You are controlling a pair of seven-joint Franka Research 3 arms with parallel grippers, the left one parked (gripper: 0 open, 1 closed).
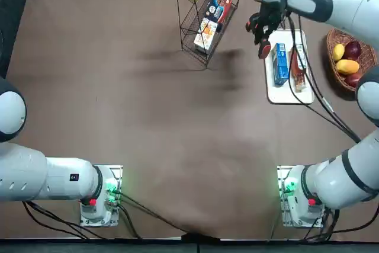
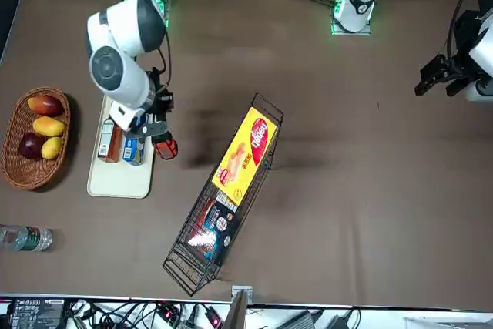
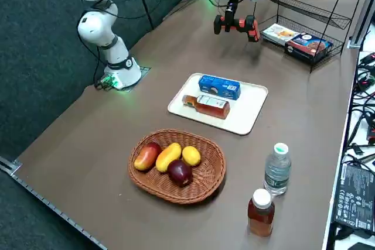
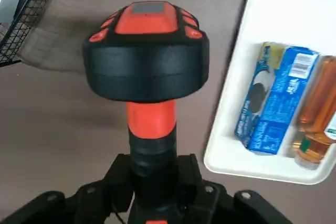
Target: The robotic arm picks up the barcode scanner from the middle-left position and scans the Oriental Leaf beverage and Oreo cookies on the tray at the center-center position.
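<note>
My right gripper (image 4: pixel 152 178) is shut on the handle of the barcode scanner (image 4: pixel 147 51), a black scanner with a red-orange band. It hangs above the table just beside the white tray (image 1: pixel 283 96), on the wire rack's side. The scanner (image 1: pixel 263 44) points down near the tray's far corner. On the tray the blue Oreo cookies packet (image 1: pixel 280 63) and the Oriental Leaf beverage bottle (image 1: pixel 297 70) lie side by side. In the right side view the scanner (image 3: pixel 237 26) is held high beyond the tray (image 3: pixel 249 112), the packet (image 3: pixel 219 86) and the bottle (image 3: pixel 206 105).
A tilted wire rack (image 1: pixel 204 16) with boxes stands left of the tray. A wicker fruit basket (image 1: pixel 349 57) sits at the tray's right. A clear water bottle (image 3: pixel 277 169) and a brown bottle (image 3: pixel 261 212) stand near the far table edge.
</note>
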